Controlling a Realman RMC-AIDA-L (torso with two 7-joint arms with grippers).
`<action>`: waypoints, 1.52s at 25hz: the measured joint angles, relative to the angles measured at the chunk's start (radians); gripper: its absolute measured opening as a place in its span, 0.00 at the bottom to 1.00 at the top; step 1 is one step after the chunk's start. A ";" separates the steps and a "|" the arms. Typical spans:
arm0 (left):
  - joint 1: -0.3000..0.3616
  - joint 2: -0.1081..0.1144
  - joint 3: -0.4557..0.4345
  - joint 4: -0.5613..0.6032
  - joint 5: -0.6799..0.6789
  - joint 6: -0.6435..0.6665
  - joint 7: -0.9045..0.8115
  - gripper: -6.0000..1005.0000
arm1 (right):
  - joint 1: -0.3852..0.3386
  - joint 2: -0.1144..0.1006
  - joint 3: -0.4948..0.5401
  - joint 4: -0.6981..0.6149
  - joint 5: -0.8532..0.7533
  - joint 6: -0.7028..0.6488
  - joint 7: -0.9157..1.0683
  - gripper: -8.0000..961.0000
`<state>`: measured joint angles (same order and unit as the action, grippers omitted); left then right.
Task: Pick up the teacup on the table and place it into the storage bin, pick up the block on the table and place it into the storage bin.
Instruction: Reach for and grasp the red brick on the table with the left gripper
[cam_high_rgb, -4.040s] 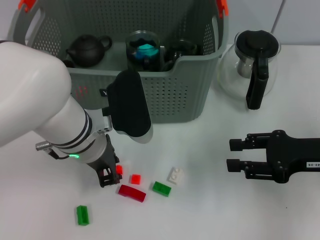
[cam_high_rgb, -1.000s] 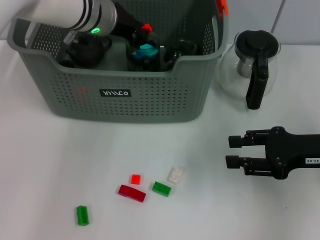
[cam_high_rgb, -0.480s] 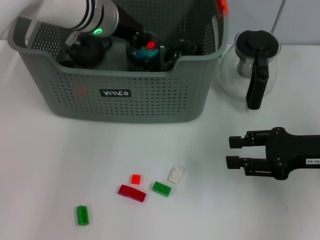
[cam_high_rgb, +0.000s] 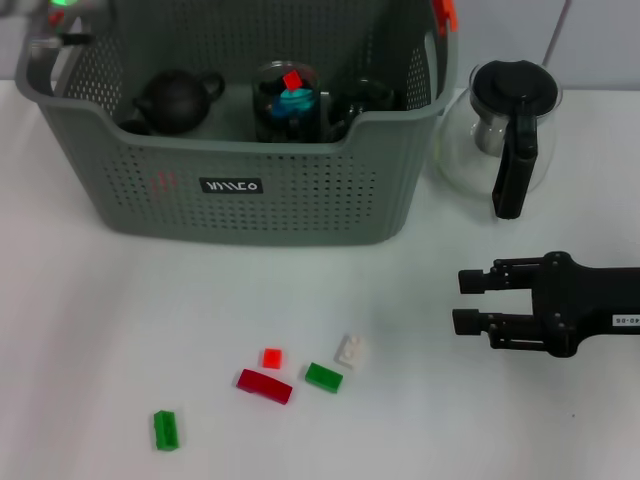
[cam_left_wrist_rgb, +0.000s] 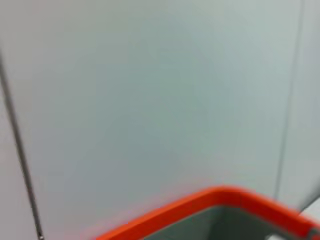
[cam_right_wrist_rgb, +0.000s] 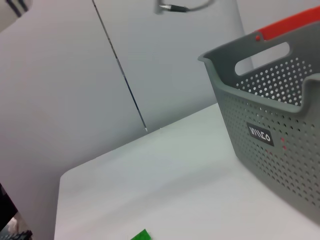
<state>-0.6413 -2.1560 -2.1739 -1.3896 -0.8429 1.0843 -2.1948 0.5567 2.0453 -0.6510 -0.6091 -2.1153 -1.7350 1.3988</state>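
The grey storage bin stands at the back left of the table, and its perforated wall and label also show in the right wrist view. Inside it a glass teacup with something blue in it carries a small red block on top. Several more blocks lie on the table in front: small red, dark red, green, white and another green. Only a bit of my left arm shows at the top left corner; its gripper is out of view. My right gripper rests open at the right, holding nothing.
A black teapot and a dark cup also sit in the bin. A glass teapot with a black handle stands to the right of the bin. The left wrist view shows only wall and an orange handle clip.
My left arm rose from the blocks on the table to over the bin, then drew back out at the top left. The small red block it carried now lies on the teacup.
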 joint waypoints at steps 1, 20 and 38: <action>0.030 0.001 -0.043 -0.044 -0.052 0.061 0.002 0.60 | 0.000 0.000 0.000 0.000 0.000 0.000 0.000 0.62; 0.225 -0.014 -0.420 -0.083 -0.239 0.872 0.384 0.72 | 0.003 0.000 -0.006 0.001 0.000 -0.007 0.003 0.62; 0.161 -0.013 -0.071 -0.052 0.268 0.832 0.258 0.70 | 0.008 0.006 -0.007 0.002 -0.025 -0.004 -0.002 0.62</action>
<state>-0.4802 -2.1685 -2.2446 -1.4417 -0.5754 1.9161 -1.9367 0.5646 2.0509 -0.6581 -0.6074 -2.1400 -1.7388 1.3969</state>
